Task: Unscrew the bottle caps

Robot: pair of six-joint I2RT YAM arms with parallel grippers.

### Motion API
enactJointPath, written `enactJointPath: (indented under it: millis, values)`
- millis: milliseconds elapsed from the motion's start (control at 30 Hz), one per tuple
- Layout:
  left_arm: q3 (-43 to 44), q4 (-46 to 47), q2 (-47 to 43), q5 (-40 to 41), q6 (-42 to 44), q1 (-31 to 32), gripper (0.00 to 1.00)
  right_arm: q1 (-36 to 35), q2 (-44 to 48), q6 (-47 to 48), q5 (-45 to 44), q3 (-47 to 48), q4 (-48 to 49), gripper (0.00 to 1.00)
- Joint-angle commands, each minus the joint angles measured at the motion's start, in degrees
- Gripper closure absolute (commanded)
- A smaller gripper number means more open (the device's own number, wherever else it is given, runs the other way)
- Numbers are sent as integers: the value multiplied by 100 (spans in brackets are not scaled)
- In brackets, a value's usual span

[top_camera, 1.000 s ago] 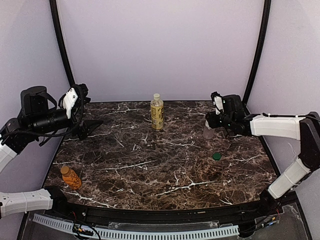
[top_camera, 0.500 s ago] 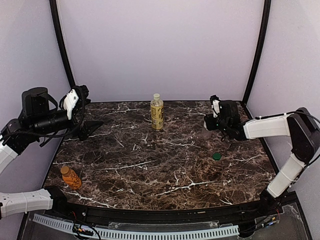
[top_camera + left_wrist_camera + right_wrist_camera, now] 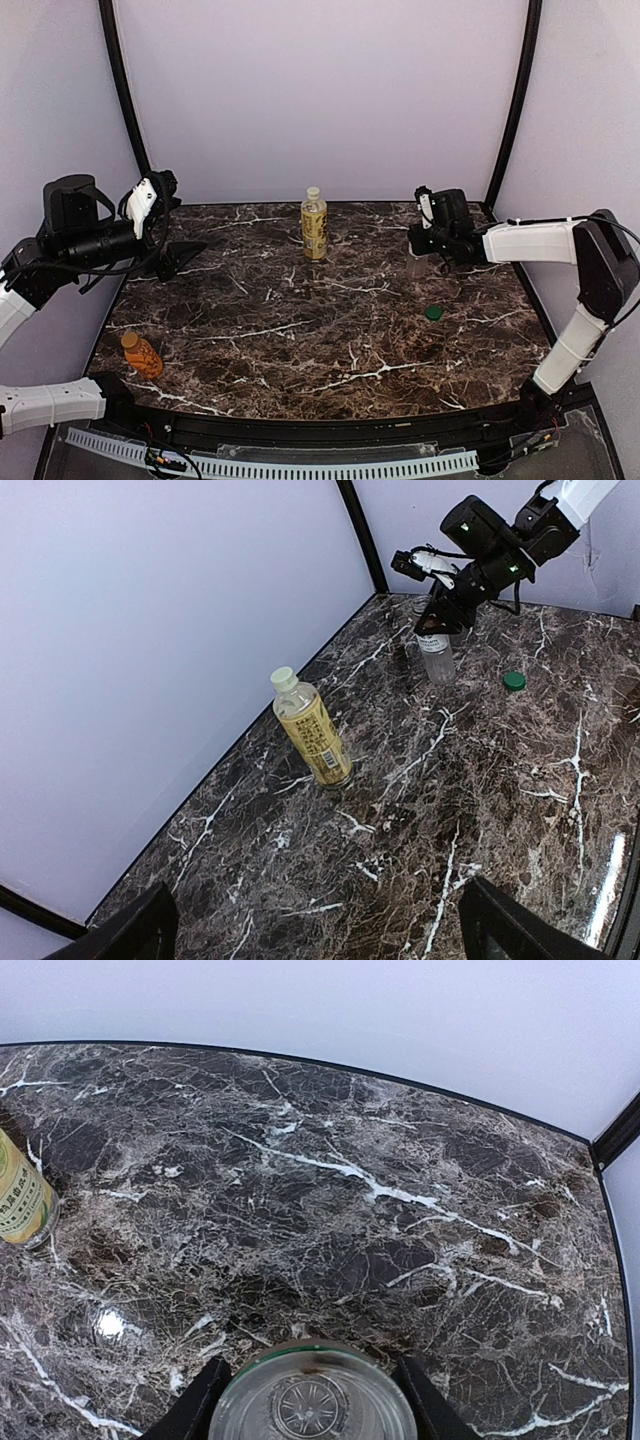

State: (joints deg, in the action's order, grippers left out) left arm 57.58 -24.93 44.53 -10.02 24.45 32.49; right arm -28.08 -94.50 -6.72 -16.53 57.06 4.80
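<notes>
The yellow-labelled bottle [image 3: 314, 224] stands capped at the back middle of the marble table; it also shows in the left wrist view [image 3: 312, 728] and at the right wrist view's left edge [image 3: 20, 1195]. The short clear bottle [image 3: 418, 265] stands at the back right, uncapped, its open mouth [image 3: 312, 1400] between my right fingers [image 3: 190, 1405]. My right gripper [image 3: 432, 242] is shut on its top [image 3: 437, 655]. The orange bottle [image 3: 141, 354] lies capped at the front left. My left gripper [image 3: 185, 255] is open and empty, raised over the table's left edge [image 3: 325, 942].
A loose green cap [image 3: 433, 312] lies on the table in front of the clear bottle, also seen in the left wrist view [image 3: 514, 680]. Pale walls and black corner posts [image 3: 510, 100] close in the table at the back and sides.
My right gripper has shifted slightly back and to the left at the clear bottle's top. The left arm, the yellow bottle, the orange bottle and the green cap have not moved.
</notes>
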Motion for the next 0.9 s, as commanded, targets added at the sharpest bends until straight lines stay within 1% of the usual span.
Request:
enactJointPath:
  millis: [0, 100, 133, 167, 233, 267, 300, 500, 567, 633, 667, 700, 733, 767, 800, 833, 867]
  values:
    - [-99, 93, -75, -46, 29, -32, 1, 9, -42, -55, -33, -158, -13, 59]
    - [-100, 93, -76, -41, 38, -32, 1, 12, -64, -81, 11, -160, 22, 56]
    - [-104, 93, -76, -43, 41, -32, 1, 10, -64, -83, 17, -142, 17, 51]
    - [-106, 89, -76, -39, 42, -32, 1, 5, -60, -84, 26, -132, 1, 44]
    - [-101, 98, -76, -37, 47, -32, 1, 6, -31, -78, 29, -110, -24, 27]
    - [-104, 96, -76, -38, 44, -32, 1, 7, -15, -69, 18, -100, -45, 13]
    - [-106, 112, -76, -41, 48, -32, 1, 5, 11, -60, -3, -81, -61, 2]
    - [-141, 83, -79, -92, 77, -37, 1, -3, 160, -16, 30, 59, -341, 2]
    - [-147, -60, -77, -158, 164, -39, 1, -5, 244, -13, 30, 168, -458, 1]
    - [-156, -488, -73, -345, 532, -70, 1, -17, 386, -13, 28, 262, -713, 1]
    - [-163, -1043, -58, -488, 1057, -95, 1, -23, 476, -1, 28, 295, -778, 1]
    - [-179, -1380, -45, -472, 1628, -99, 1, -42, 577, 27, 38, 333, -841, 1]
    - [-215, -2105, -16, -336, 1943, -102, 1, -60, 688, 75, 64, 373, -908, 1]
    - [-209, -2509, 62, -163, 2552, -102, 1, -81, 793, 135, 102, 409, -977, 1]
    - [-170, -3354, 125, -59, 2836, -102, 1, -108, 902, 198, 127, 448, -1040, 1]
    - [-138, -3784, 310, 170, 3323, -102, 1, -144, 1000, 265, 132, 490, -1113, 2]
    - [-82, -4613, 407, 300, 3502, -103, 2, -182, 1105, 329, 125, 534, -1174, 2]
